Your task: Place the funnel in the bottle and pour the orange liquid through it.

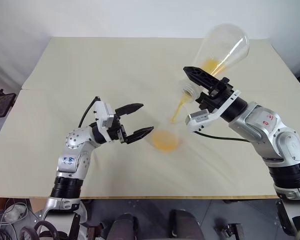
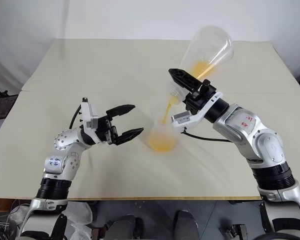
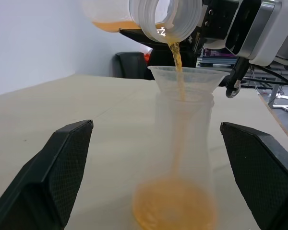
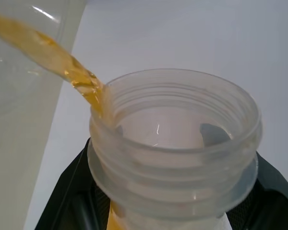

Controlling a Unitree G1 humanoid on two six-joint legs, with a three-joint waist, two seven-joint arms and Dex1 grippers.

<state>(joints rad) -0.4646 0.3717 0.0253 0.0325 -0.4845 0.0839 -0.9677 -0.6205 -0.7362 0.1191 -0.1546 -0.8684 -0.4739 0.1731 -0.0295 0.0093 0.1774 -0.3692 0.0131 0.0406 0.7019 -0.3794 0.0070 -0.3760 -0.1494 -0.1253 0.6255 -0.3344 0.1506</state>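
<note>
Clenched right tool (image 1: 200, 84) on light, slippery pouring flask's (image 1: 225, 47) threaded neck at upper right, left tool (image 1: 140, 121) released beside tippy bottle (image 3: 182, 158).

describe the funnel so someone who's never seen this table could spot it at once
On the pale table, find the small clear bottle standing between the two grippers, orange liquid pooled in its bottom. The funnel sits in its mouth: a clear cone catching the orange stream, unlike the big tilted flask above.

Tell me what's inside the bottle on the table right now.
A clear funnel sits in the bottle mouth, an orange liquid stream runs through it and pools at the bottom. The funnel's stem is too faint to make out.
</note>
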